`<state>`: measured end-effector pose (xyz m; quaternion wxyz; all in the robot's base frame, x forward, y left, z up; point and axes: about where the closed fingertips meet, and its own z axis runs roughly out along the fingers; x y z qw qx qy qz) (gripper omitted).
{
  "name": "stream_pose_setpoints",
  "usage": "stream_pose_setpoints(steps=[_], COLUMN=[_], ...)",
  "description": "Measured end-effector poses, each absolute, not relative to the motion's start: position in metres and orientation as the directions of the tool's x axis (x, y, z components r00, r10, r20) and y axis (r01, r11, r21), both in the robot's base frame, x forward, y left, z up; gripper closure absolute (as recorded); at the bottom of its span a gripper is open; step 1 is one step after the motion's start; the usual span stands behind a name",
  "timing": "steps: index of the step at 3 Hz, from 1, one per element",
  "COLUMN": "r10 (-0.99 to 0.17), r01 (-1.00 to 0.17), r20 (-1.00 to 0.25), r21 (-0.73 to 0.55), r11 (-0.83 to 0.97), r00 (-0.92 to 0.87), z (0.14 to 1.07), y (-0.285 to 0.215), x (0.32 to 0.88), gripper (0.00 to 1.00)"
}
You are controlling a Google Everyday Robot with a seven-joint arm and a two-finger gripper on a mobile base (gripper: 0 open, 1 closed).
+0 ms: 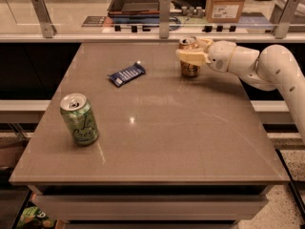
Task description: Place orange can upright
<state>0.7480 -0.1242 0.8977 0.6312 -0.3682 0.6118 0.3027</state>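
The orange can (189,69) stands upright on the table (152,128) near its far right part, silver top showing. My gripper (192,56) reaches in from the right on a white arm and its tan fingers (189,57) wrap around the can's upper half. The can's bottom rests on or just at the table top. The fingers hide the can's middle.
A green can (79,119) with script lettering stands upright at the front left. A dark blue snack bar wrapper (127,74) lies at the far middle-left. A rail with posts (164,16) and a cardboard box (226,2) lie behind the table's far edge.
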Motion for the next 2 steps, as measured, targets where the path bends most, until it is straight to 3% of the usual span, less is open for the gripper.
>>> stream_pose_setpoints(steps=[1, 2], r10=[-0.023, -0.021], r01=[-0.842, -0.842], r20=[-1.0, -1.0], r21=[-0.028, -0.025], r11=[0.539, 0.539], r00=[0.019, 0.017], z=[0.8873, 0.89], y=[-0.1269, -0.127], x=[0.757, 0.7574], gripper=[1.0, 0.82])
